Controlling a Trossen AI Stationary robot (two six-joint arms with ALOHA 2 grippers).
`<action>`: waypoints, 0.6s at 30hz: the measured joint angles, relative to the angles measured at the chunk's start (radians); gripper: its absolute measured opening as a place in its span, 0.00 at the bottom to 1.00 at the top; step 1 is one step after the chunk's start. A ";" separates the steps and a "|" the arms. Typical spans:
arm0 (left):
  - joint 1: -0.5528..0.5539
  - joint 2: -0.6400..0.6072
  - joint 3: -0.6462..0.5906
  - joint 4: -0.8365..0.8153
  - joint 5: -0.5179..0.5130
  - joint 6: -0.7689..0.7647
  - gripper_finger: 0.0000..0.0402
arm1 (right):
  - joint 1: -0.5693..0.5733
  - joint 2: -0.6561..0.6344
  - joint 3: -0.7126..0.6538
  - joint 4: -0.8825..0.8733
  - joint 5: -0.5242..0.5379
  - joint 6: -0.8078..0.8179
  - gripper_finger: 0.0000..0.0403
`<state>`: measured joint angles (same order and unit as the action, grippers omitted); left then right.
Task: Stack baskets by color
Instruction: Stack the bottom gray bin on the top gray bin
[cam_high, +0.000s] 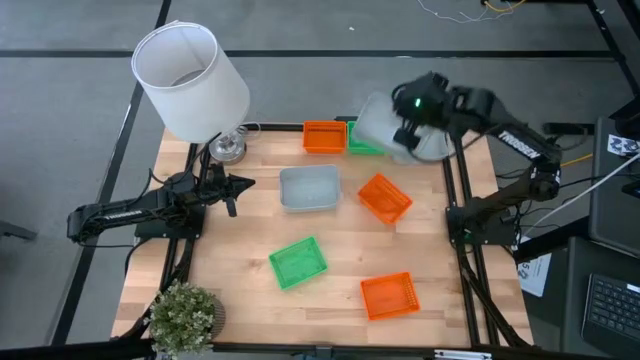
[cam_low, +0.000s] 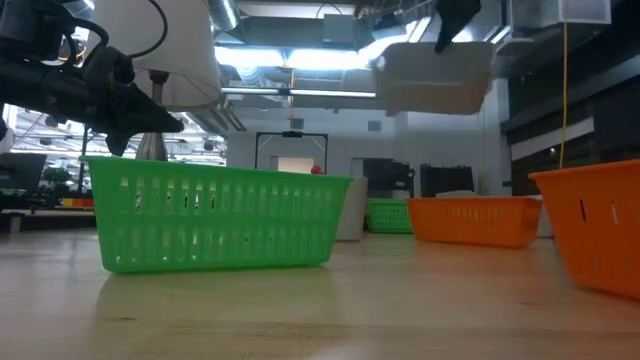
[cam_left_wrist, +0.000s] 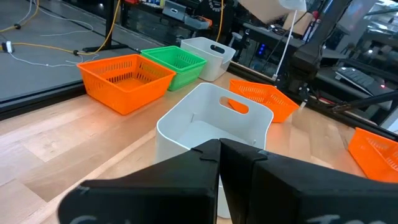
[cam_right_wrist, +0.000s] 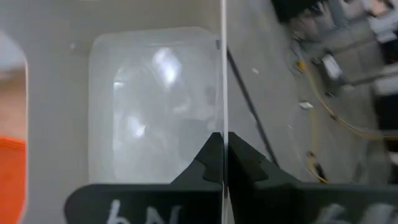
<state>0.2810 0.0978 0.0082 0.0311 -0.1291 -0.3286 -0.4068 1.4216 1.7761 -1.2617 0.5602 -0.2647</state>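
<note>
My right gripper (cam_high: 405, 132) is shut on a pale white basket (cam_high: 385, 122) and holds it high over the table's far right part. Below it stand an orange basket (cam_high: 323, 137) and a green basket (cam_high: 360, 142) side by side at the far edge, with another white basket (cam_left_wrist: 208, 56) beside the green one. A third white basket (cam_high: 310, 188) rests on its bottom at mid-table, just ahead of my shut left gripper (cam_high: 238, 185). An orange basket (cam_high: 384, 197) lies tilted to its right. A green basket (cam_high: 298, 262) and an orange one (cam_high: 389, 296) sit nearer. My right gripper pinches one side wall of the white basket at its rim (cam_right_wrist: 222, 93), with one finger inside the basket and one outside. The fingers come from above, slanting down. The basket (cam_low: 435, 75) hangs below them, open side up and lifted clear of the table.
A white lampshade (cam_high: 190, 80) on a glass base stands at the far left corner and a potted plant (cam_high: 185, 315) at the near left corner. Bare wood lies between the mid-table baskets and the near ones.
</note>
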 joint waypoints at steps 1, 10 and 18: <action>0.000 0.000 0.000 0.000 0.000 0.000 0.00 | -0.043 0.000 0.008 -0.001 -0.001 -0.034 0.00; 0.000 0.000 0.000 0.000 0.000 0.000 0.00 | -0.363 0.017 0.023 0.025 -0.149 -0.296 0.00; 0.000 0.000 0.000 0.003 -0.026 0.000 0.00 | -0.460 0.132 0.023 0.006 -0.227 -0.326 0.00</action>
<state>0.2810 0.0980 0.0082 0.0346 -0.1552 -0.3284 -0.8669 1.5540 1.7988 -1.2555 0.3336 -0.5909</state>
